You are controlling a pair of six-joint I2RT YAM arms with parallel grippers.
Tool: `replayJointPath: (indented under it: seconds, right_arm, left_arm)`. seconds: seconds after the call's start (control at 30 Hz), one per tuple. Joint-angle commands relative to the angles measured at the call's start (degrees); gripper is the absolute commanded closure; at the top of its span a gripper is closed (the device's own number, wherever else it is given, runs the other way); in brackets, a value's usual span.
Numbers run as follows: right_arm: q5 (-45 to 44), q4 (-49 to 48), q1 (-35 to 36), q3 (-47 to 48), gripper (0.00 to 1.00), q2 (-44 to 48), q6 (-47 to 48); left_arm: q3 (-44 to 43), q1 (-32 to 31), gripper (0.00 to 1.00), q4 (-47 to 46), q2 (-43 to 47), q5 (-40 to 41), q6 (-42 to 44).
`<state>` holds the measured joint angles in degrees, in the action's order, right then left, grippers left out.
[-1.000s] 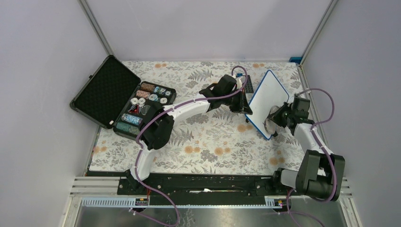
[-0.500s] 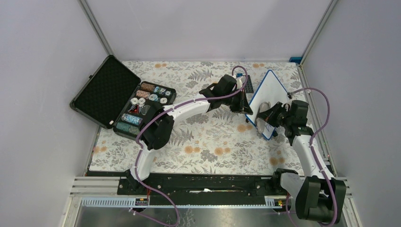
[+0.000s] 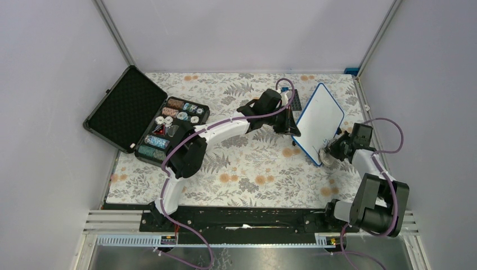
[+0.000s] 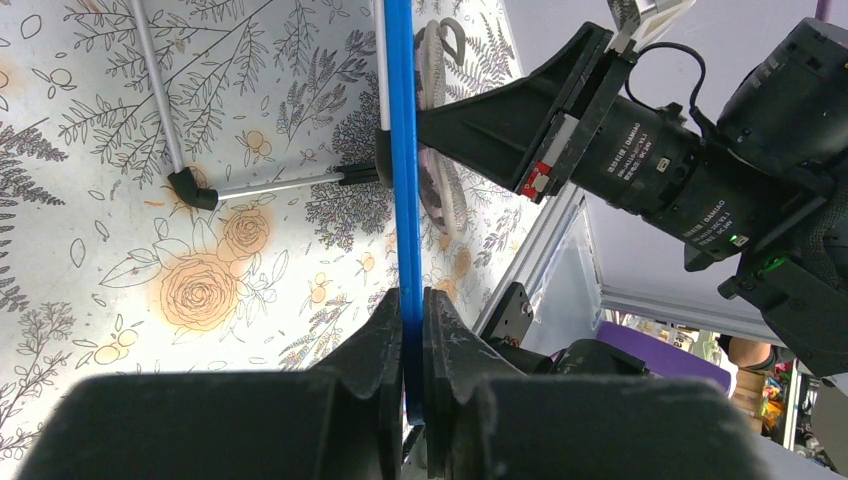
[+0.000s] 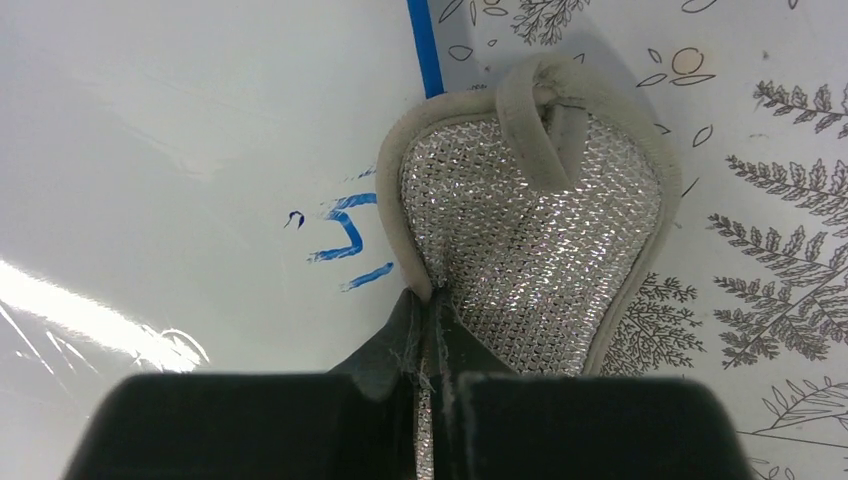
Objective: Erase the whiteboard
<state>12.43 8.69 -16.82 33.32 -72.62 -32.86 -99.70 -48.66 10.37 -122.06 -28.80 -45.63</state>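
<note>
The whiteboard (image 3: 318,119), white with a thin blue frame, is held tilted up off the table. My left gripper (image 3: 293,130) is shut on its left edge; the left wrist view shows the blue frame (image 4: 404,150) pinched between the jaws (image 4: 412,320). My right gripper (image 3: 326,153) is shut on a silver mesh scrubbing pad (image 5: 535,240) with a beige border and loop. The pad lies against the board's lower corner, partly over the edge. A few short blue marks (image 5: 345,235) show on the board (image 5: 180,150) just left of the pad.
An open black case (image 3: 143,118) with poker chips lies at the left of the floral tablecloth. A dark studded plate (image 3: 295,100) sits behind the board. The enclosure's right wall rail (image 3: 365,107) runs close to my right arm.
My right gripper swept the pad left across the board's lower corner half a second ago, then back right to the lower edge. The left gripper and board have stayed still.
</note>
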Motion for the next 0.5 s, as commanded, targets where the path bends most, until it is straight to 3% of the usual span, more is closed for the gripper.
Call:
replayJointPath:
  seconds: [0.0, 0.23, 0.37, 0.47]
  right_arm:
    - [3.08, 0.86, 0.22, -0.55, 1.00, 1.93, 1.55]
    - [8.96, -0.29, 3.34, 4.10, 1.00, 15.78, 0.27]
    - [12.29, -5.46, 3.55, 3.35, 1.00, 13.71, -4.23]
    - [6.31, -4.54, 3.47, 2.90, 1.00, 9.60, -3.09]
  left_arm:
    - [1.53, -2.22, 1.00, 0.83, 0.77, -1.97, 2.47]
    - [1.31, -2.31, 1.00, 0.88, 0.47, -2.12, 2.38]
    - [1.18, -2.40, 1.00, 0.86, 0.38, -2.17, 2.30]
    - [1.50, -2.40, 1.00, 0.79, 0.73, -2.11, 2.50]
